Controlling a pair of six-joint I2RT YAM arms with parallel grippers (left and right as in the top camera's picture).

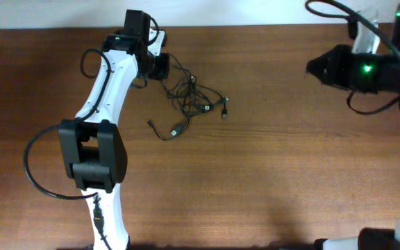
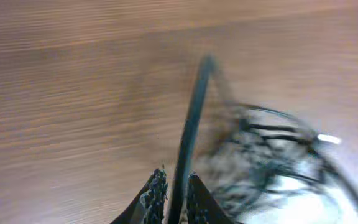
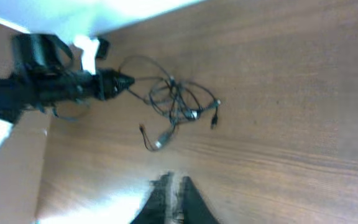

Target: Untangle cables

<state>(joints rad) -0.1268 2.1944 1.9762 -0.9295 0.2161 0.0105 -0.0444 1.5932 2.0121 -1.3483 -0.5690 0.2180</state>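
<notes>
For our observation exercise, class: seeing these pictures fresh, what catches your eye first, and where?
The cables, a loose black tangle on the wooden table, upper middle in the overhead view. Next, the left gripper at the tangle's left edge, pinching one straight strand. The right gripper hangs far to the right, shut and empty.

Left end effector (image 2: 176, 194): arm extended forward, fingers pinched on a cable (image 2: 192, 118). Right end effector (image 3: 174, 196): raised, well apart from the left, fingers together.
</notes>
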